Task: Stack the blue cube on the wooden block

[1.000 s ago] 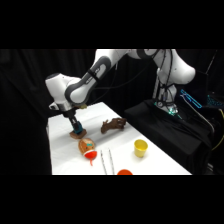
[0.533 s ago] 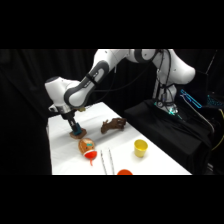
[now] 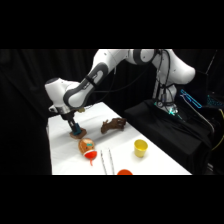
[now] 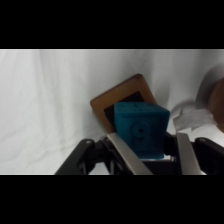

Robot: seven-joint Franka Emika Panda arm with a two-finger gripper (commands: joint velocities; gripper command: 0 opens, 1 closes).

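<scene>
White table — pincer lower than before, clamped on blue cube over wooden block.

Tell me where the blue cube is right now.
In the wrist view the blue cube sits between the gripper fingers, over the wooden block.

A: Any words, numbers or brand names you can read anywhere?

B: None. The blue cube has a raised round mark on its near face, but it cannot be read as a letter or a digit.

A: And the wooden block?

B: Only a plain dark square, with no writing on it.
</scene>
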